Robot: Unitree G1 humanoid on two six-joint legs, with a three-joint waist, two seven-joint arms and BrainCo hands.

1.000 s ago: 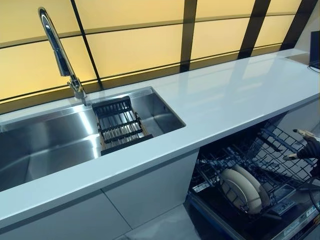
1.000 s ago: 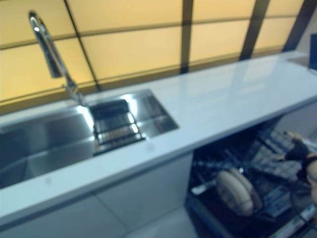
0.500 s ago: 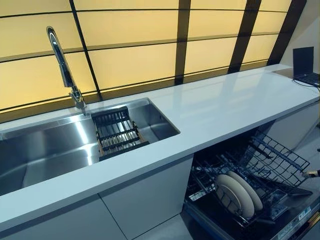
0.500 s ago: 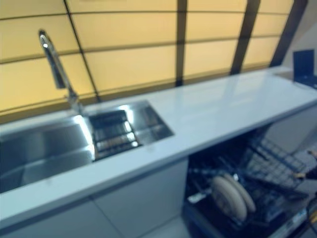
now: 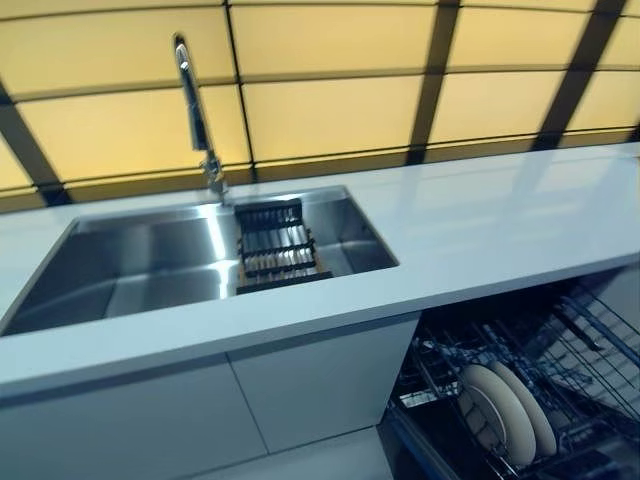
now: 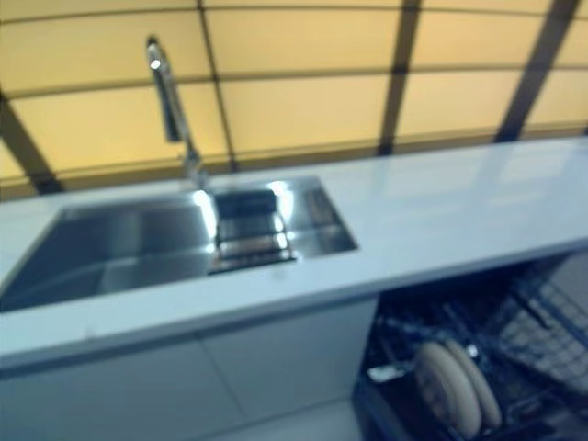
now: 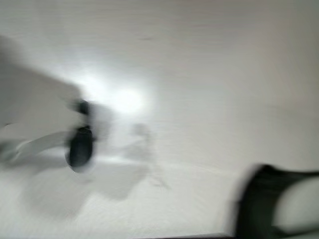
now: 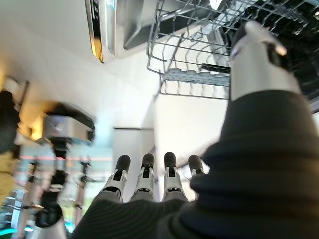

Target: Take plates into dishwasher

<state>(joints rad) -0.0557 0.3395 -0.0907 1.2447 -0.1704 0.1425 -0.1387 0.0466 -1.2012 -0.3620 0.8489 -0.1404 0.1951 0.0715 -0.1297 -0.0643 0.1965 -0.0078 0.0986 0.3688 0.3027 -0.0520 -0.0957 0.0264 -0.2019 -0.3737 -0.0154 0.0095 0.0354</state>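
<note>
Two cream plates [image 5: 505,412] stand on edge, side by side, in the lower rack [image 5: 590,350] of the open dishwasher under the counter's right end. Neither hand shows in the eye views. In the right wrist view my right hand [image 8: 144,179] holds its fingers straight in a row with the thumb [image 8: 254,55] apart and nothing in it; the wire rack [image 8: 199,50] lies beyond it. The left wrist view shows a blurred dark fingertip of my left hand [image 7: 79,144] and a large dark curved shape over a pale floor.
A white counter [image 5: 480,215] runs across the view. A steel sink [image 5: 150,260] is set in it, with a tall faucet [image 5: 195,115] behind and a black slatted rack [image 5: 275,245] at its right end. White cabinet doors [image 5: 310,385] stand left of the dishwasher.
The camera has swung, so the sink now sits nearer the middle. My right hand, seen at the right edge by the dishwasher rack, has left the eye views. The plates stay put.
</note>
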